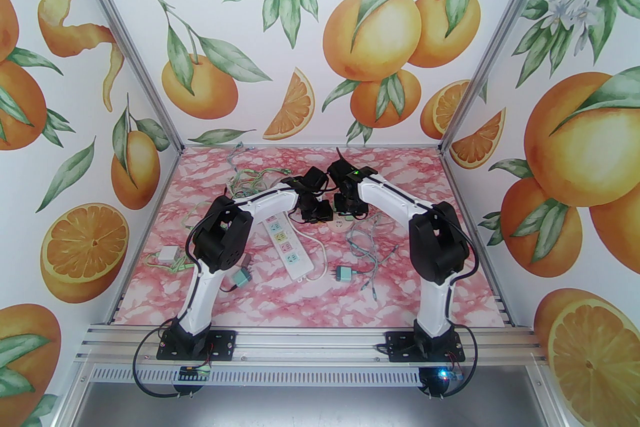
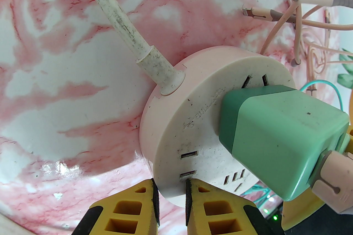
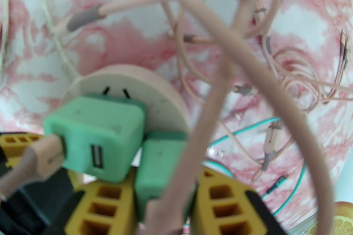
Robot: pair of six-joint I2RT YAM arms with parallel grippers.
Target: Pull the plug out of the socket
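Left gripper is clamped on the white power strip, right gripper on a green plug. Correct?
Wrong on the left: the left wrist view shows the left gripper pinching the rim of the round pink socket. The right gripper does hold a green plug.

**Left arm** (image 1: 202, 295): base bolted at the near left edge. The lower link rises to a high elbow. The white forearm reaches far and rightward toward the table's middle, with the wrist pitched down.

**Left gripper** (image 2: 171, 187): yellow fingers drawn close together, pinching the near rim of the socket (image 2: 193, 107).

**Right arm** (image 1: 435, 300): base at the near right edge, posture mirroring the left arm. The forearm reaches far and leftward, and a green indicator is lit on the wrist housing.

**Right gripper** (image 3: 165, 187): yellow fingers set one on each side of a green plug (image 3: 157, 159), clamped on its body.

**Wrists:** close beside each other at the table's middle. Contact between them cannot be determined.
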